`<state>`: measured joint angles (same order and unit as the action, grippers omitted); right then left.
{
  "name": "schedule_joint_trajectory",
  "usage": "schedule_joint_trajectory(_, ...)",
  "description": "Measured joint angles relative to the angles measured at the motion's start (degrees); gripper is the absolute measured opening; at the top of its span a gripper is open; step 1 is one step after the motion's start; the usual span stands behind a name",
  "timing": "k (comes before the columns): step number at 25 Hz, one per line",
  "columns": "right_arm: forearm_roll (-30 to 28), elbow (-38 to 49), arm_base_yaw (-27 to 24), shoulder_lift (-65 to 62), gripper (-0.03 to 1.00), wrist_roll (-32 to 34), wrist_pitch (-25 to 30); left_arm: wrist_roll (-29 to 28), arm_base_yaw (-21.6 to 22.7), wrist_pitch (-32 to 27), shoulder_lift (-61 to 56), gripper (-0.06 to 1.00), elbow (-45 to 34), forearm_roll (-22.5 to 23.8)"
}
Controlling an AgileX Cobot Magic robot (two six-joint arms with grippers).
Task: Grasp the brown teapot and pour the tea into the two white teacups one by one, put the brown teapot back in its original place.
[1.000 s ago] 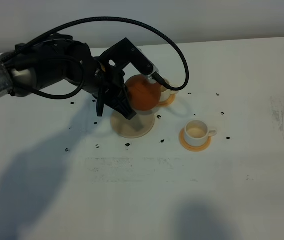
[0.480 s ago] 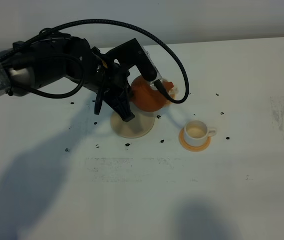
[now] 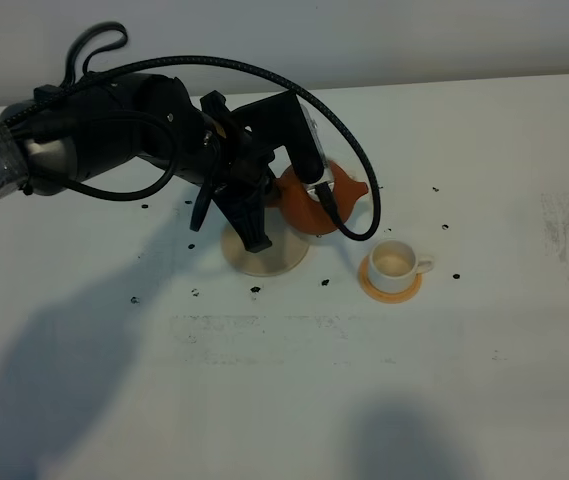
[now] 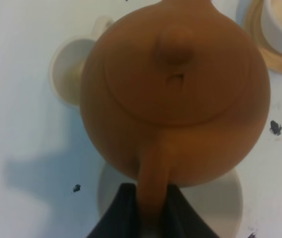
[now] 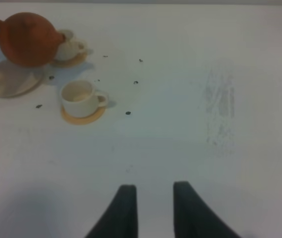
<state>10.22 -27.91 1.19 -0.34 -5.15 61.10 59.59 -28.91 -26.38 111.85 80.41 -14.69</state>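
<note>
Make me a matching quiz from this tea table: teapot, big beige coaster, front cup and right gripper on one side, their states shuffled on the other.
Things:
1. teapot
2. beige coaster
3. front cup
4. right gripper

States:
A. sits on an orange coaster
B. holds nothing, well apart from the tea things
C. tilted, gripped by its handle in the left gripper jaws
D. lies on the table with nothing standing on it

Pairs: 1-C, 2-D, 3-A, 4-B
</note>
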Motion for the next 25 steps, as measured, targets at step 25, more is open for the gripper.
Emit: schedule_joint_trajectory(25, 0.00, 0.00, 0.00, 0.00, 0.20, 0.00, 0.00, 14.96, -2.26, 1.17, 1.99, 0.11, 0.00, -4.32)
